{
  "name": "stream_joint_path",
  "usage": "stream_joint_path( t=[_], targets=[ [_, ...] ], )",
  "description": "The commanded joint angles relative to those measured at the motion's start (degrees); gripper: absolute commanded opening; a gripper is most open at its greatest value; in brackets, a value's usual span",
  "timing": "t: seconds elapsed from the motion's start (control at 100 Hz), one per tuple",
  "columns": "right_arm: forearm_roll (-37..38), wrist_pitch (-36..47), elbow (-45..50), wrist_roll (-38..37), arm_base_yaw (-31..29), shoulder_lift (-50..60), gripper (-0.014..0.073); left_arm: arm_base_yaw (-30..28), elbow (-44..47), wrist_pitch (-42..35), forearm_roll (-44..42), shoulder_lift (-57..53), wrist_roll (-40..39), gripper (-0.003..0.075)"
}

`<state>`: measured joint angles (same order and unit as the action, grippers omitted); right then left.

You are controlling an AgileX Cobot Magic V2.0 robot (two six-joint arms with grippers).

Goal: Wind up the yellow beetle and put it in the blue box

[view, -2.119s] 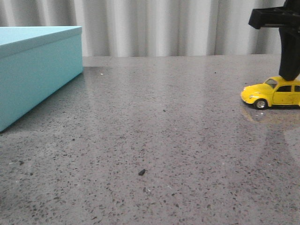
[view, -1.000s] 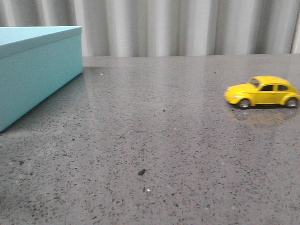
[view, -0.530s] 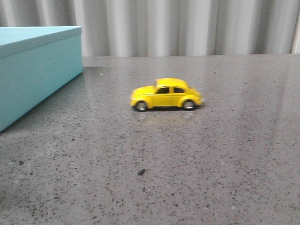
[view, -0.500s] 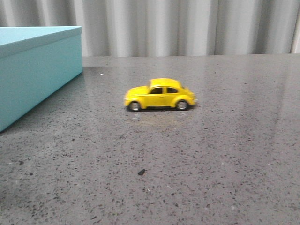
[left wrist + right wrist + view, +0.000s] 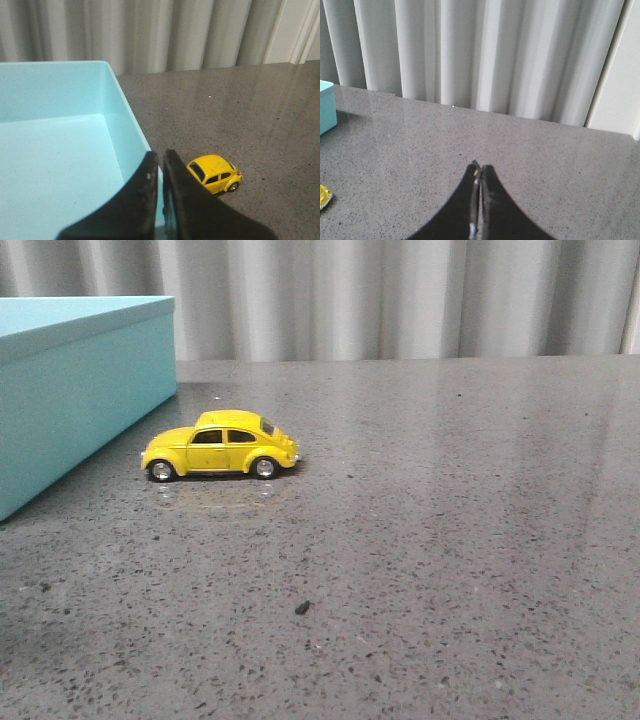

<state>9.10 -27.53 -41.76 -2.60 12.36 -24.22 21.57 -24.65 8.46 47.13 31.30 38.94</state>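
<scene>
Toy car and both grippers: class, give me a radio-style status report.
Left gripper shut, empty, above the open blue box. Right gripper shut, empty, away from the car. Yellow toy car on its wheels on the table, beside the box, not inside. Nothing in the way.

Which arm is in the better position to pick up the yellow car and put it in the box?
Left, probably. The left gripper hangs over the blue box wall with the yellow beetle just beside it. The right gripper sees only the car's edge.

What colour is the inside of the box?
Light turquoise-blue, like its outside; the blue box shows best in left wrist view.
</scene>
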Motion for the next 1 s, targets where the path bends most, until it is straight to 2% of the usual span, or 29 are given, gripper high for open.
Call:
stream_joint_path(
  t=[0.0,0.12,0.19,0.26,0.38,0.43,0.48,0.78,0.87,0.99],
  targets=[
    [0.9,6.1,-1.3,0.0,0.1,-0.3,-0.0053,0.5,-4.2,-3.0,-3.0,2.2,-0.4,-0.0021],
    [1.0,6.7,-1.3,0.0,0.1,-0.3,-0.0053,0.5,-10.1,0.9,-8.8,7.4,-0.4,-0.0018],
    [1.1,6.7,-1.3,0.0,0.1,-0.3,-0.0053,0.5,-14.8,6.1,-12.8,11.5,-0.4,0.0025],
    [1.1,6.5,-1.3,0.0,0.1,-0.3,-0.0053,0.5,-20.1,11.5,-15.6,16.2,-0.4,0.0132],
    [1.1,5.8,-1.3,0.0,0.1,-0.3,-0.0053,0.5,-28.8,17.5,-20.6,24.7,-0.3,0.0418],
    [1.1,5.4,-1.3,0.0,0.1,-0.3,-0.0053,0.5,-32.0,19.3,-22.4,28.2,-0.3,0.05],
    [1.1,4.9,-1.3,0.0,0.1,-0.3,-0.0053,0.5,-35.3,21.7,-23.9,31.5,-0.3,0.0538],
    [1.1,2.7,-1.2,0.0,0.1,-0.3,-0.0053,0.9,-52.0,38.0,-27.3,48.7,0.2,0.0473],
    [1.1,2.3,-1.1,0.0,0.1,-0.3,-0.0053,2.7,-55.1,42.6,-29.6,51.9,5.9,0.0473],
    [1.1,2.6,-0.5,0.0,0.1,-0.3,-0.0053,6.3,-55.8,44.0,-32.3,53.7,15.8,0.0473]
  ],
)
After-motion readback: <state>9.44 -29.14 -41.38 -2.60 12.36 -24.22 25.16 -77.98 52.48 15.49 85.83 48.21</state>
